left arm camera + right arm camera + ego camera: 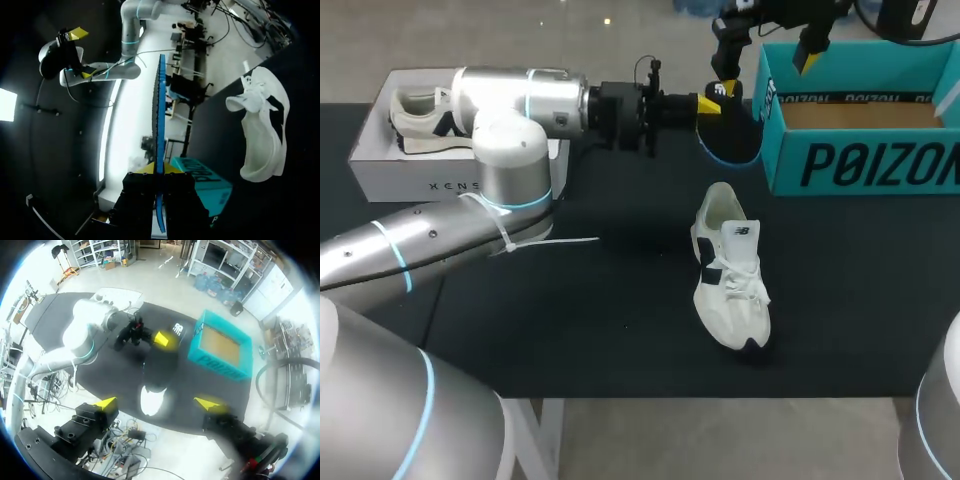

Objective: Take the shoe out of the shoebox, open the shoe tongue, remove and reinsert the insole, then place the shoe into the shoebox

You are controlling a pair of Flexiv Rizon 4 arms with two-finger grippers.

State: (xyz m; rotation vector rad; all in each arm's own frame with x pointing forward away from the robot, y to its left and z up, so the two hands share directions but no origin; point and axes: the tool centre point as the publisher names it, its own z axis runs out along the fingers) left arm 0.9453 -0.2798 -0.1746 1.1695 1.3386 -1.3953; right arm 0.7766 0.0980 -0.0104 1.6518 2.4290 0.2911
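A black table (pixel 570 330) fills most of the head view, its near edge running straight across. At its far left corner stands a white cardboard box (pixel 410 172), open on top, with faint grey lettering on its front wall. Inside it lies a cream sneaker (pixel 418 118) with dark accents, partly hidden

Black lettering on teal shoebox (pixel 860 165), faint lettering on white box (pixel 420 185), logo on shoe (pixel 730 280)
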